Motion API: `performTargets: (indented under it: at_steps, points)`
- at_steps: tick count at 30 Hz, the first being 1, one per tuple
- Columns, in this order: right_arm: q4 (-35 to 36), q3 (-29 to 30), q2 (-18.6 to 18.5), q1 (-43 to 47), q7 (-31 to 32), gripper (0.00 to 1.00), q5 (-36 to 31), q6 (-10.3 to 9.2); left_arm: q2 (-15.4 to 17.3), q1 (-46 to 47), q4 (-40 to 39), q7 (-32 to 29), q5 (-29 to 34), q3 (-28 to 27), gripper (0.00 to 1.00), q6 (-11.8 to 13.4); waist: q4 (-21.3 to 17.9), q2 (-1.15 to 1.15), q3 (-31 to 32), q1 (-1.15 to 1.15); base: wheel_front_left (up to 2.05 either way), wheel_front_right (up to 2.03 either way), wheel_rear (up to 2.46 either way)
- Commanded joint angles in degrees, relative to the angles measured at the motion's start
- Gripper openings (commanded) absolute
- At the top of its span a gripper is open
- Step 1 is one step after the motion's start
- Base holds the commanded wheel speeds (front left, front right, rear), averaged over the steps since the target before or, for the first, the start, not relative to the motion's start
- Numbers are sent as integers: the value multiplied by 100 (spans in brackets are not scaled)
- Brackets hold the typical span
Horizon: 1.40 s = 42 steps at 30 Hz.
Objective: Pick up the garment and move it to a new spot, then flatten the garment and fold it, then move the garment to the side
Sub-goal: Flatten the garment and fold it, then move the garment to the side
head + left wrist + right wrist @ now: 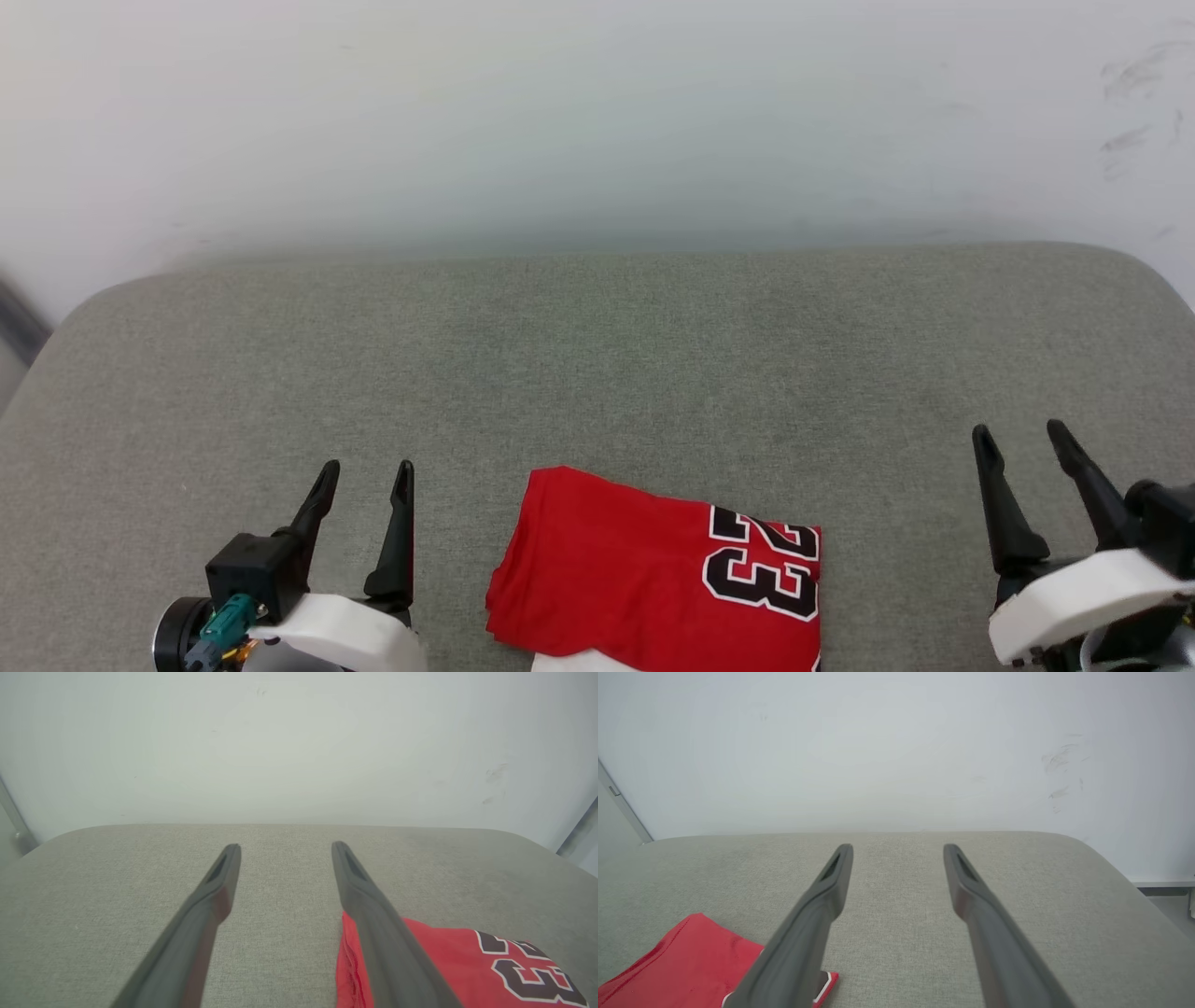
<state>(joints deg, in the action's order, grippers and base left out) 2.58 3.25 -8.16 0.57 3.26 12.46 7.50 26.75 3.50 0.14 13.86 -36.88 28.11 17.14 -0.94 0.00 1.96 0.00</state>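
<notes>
The garment (644,574), red with a black white-outlined "23", lies folded into a compact rectangle at the near edge of the grey cushioned surface (597,355), a strip of white fabric showing under its near side. My left gripper (366,474) stands open to its left, apart from it, with nothing between its fingers. My right gripper (1022,439) stands open well to its right, also empty. In the left wrist view the garment (448,961) lies beside and behind the right finger of the left gripper (284,848). In the right wrist view the garment (686,961) sits left of the right gripper (898,848).
A pale wall (597,112) rises behind the cushioned surface, with dark scuff marks (1134,103) at its right. The surface has rounded far corners, and its right edge drops to the floor (1169,905). Bare grey fabric stretches beyond the garment.
</notes>
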Motion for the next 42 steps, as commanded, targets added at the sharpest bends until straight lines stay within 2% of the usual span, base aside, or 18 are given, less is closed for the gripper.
performTargets:
  at_steps: [1,8,17,20,24,29,33,36,38,42]
  points:
    - [80,-4,65,151,-109,100,12,-1,9,-90,5,47,60,-9,100,14,-1,0,33,0,0,0,0]
    - [407,28,265,820,-384,100,-87,-2,-50,-254,65,98,133,-44,100,55,39,0,167,0,0,0,0]
    - [538,21,356,817,-195,100,-128,-2,-85,-296,112,112,192,-95,100,59,60,0,115,0,0,0,0]
    - [467,148,394,816,86,100,-9,-2,-117,-293,132,125,174,-171,100,40,81,0,96,0,0,0,0]
    - [242,543,404,924,1051,100,474,-3,-167,-250,124,130,209,-229,100,30,183,0,80,0,0,0,0]
    - [2,1140,170,988,3018,100,1132,-2,-329,-111,118,140,287,-318,100,-9,407,0,-4,0,0,0,0]
    - [-239,1688,190,822,4389,100,1626,-1,-458,-24,106,141,403,-312,100,-149,652,0,-116,0,0,0,0]
    - [-428,1906,344,655,5001,100,1952,-2,-537,48,141,137,469,-321,100,-249,818,0,-224,0,0,0,0]
    - [-538,1963,464,407,5275,100,2497,-1,-611,122,146,137,517,-355,100,-308,907,0,-331,0,0,0,0]
    - [-962,1781,533,116,5460,100,3191,-1,-707,226,160,138,613,-404,100,-419,1050,0,-572,0,0,0,0]
